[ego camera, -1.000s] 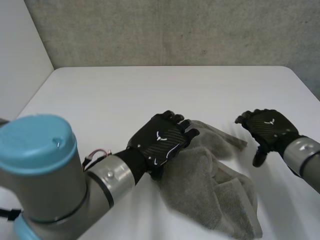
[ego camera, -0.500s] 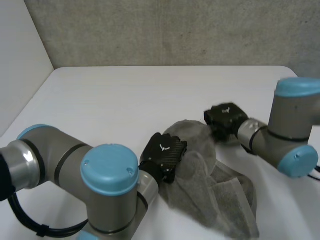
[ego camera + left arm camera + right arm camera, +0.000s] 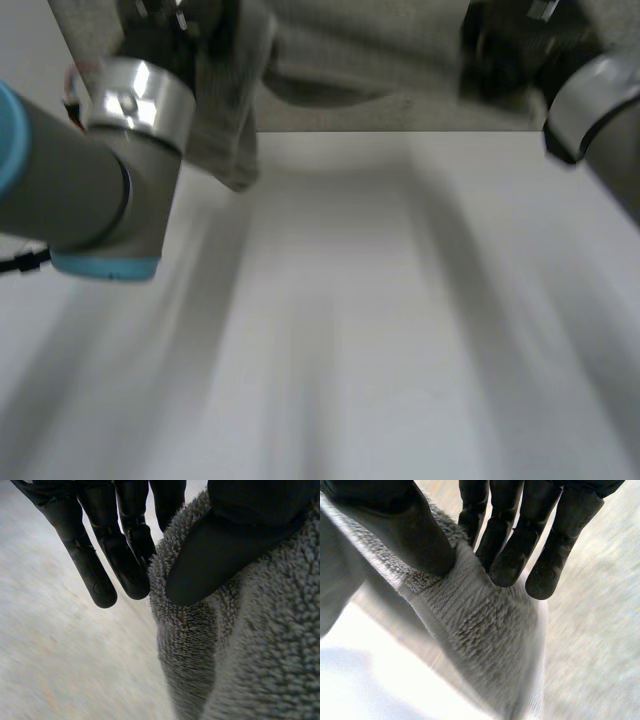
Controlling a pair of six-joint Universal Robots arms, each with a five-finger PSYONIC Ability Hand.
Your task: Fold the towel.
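Whereas towel (image 3: 225, 140) lay crumpled on table (image 3: 330, 350) one second ago, head view has it lifted clear, seemingly stretched out aloft. Left wrist: left hand (image 3: 125, 545) pinches its edge, thumb against fingers. Right wrist: right hand (image 3: 510, 540) pinches likewise. Spreading flat possible next.

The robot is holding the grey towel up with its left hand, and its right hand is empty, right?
Not quite. The right hand isn't empty: its thumb presses the grey towel against its fingers, as the right wrist view shows. The left hand does pinch the towel too, and the towel is held up above the table.
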